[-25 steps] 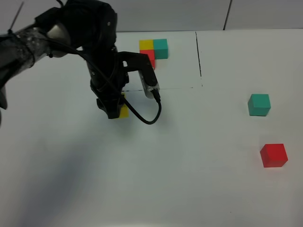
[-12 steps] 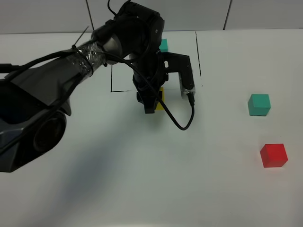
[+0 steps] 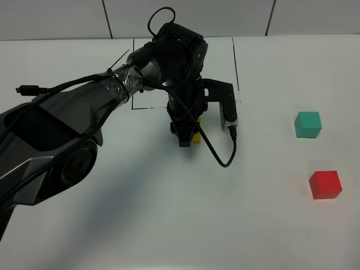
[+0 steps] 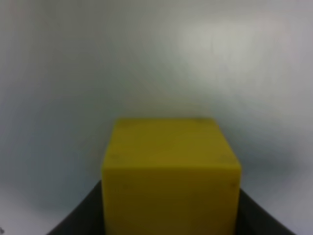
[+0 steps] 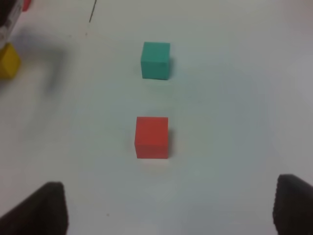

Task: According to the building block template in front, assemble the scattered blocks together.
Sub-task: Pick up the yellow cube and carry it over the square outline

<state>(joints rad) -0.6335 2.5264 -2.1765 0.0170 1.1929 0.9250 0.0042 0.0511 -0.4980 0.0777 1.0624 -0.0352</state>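
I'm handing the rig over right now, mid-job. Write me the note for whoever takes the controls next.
Left gripper: shut on the yellow cube, just in front of the black frame. I cannot tell whether the cube touches the table.
Right gripper: open, empty, hovering over the table's right side.
Teal cube and red cube: loose on the right, apart from each other.
Template cubes: hidden behind the left arm in the high view.
Done: yellow cube gripped.
Left: set it down, then join the teal and red cubes to it to match the template.
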